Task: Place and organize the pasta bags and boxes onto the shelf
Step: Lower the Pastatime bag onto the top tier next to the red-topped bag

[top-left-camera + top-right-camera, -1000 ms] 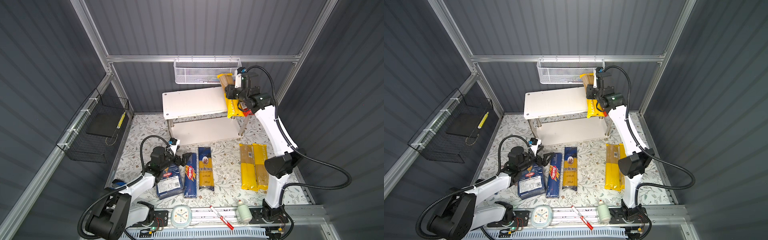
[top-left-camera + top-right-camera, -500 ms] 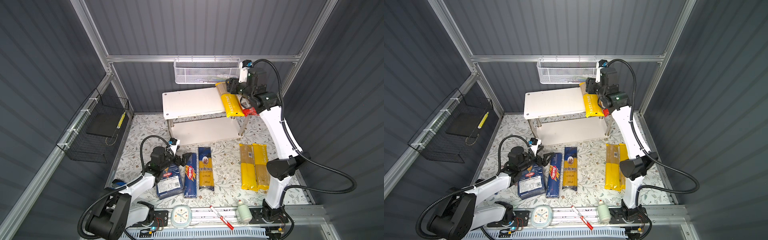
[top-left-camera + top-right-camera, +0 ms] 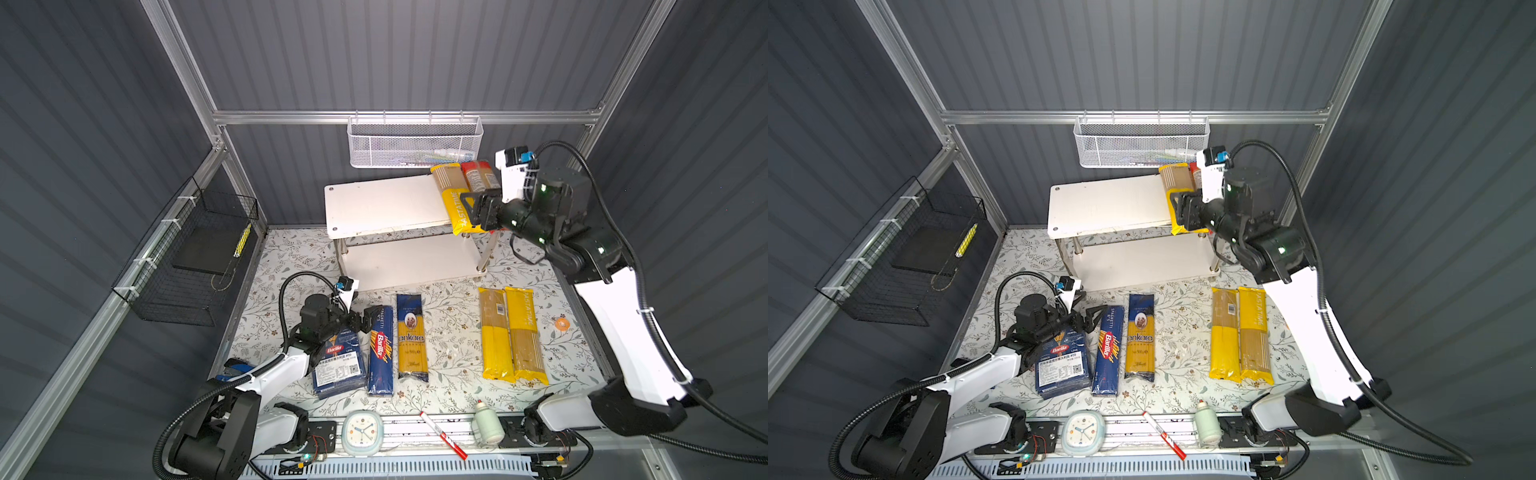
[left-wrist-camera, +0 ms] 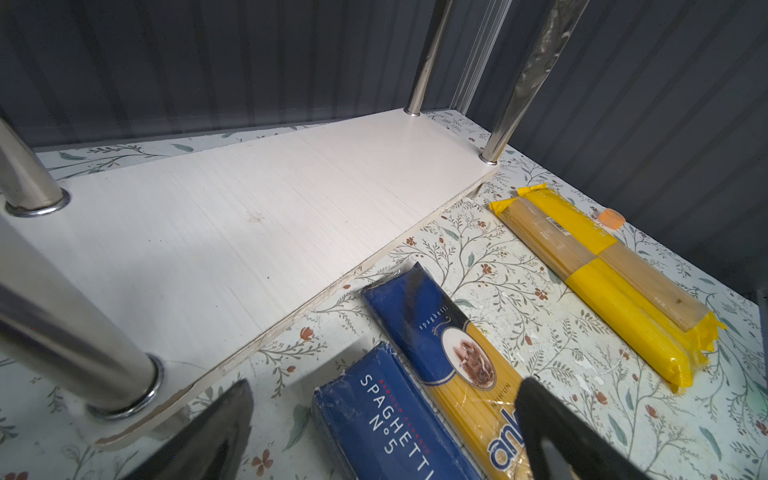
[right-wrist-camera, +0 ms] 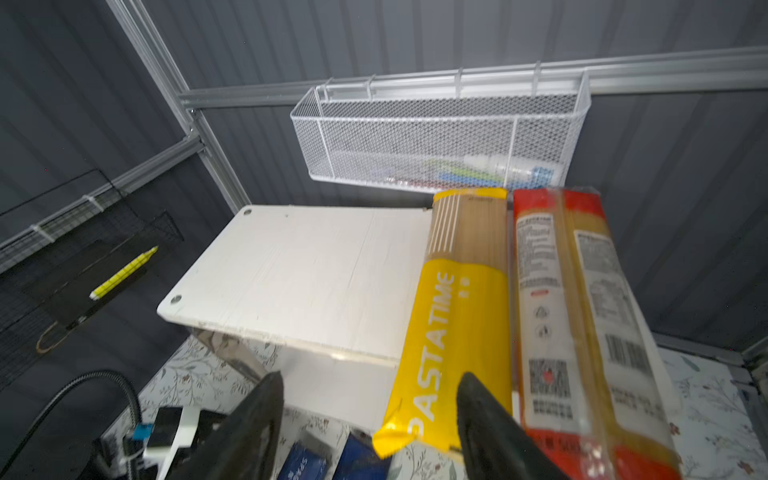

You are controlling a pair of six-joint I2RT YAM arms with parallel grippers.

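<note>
The white shelf [image 3: 382, 203] stands at the back. On the right end of its top board a yellow Pastatime bag [image 3: 449, 187] [image 5: 461, 266] lies beside the red-and-clear bag [image 3: 478, 176] [image 5: 582, 291], both overhanging the front edge. My right gripper [image 3: 467, 210] [image 5: 370, 415] is open at the yellow bag's near end, holding nothing. On the floor lie the wide Barilla box [image 3: 338, 361], the narrow Barilla box [image 3: 381, 351] [image 4: 395, 415], the ankara bag [image 3: 411, 336] and two Pastatime bags [image 3: 509, 332]. My left gripper [image 3: 359, 320] [image 4: 382, 415] hovers open over the narrow box's far end.
A white mesh basket [image 3: 415, 143] hangs just above the shelf's back. A black wire basket [image 3: 195, 257] hangs on the left wall. Along the front rail lie a clock [image 3: 361, 430], a red marker [image 3: 442, 434] and a white bottle [image 3: 488, 426]. An orange cap [image 3: 562, 323] sits at the right.
My right gripper laid the yellow Pastatime bag on the top board beside the red bag, opened and drew back toward the front. The left arm has not moved.
</note>
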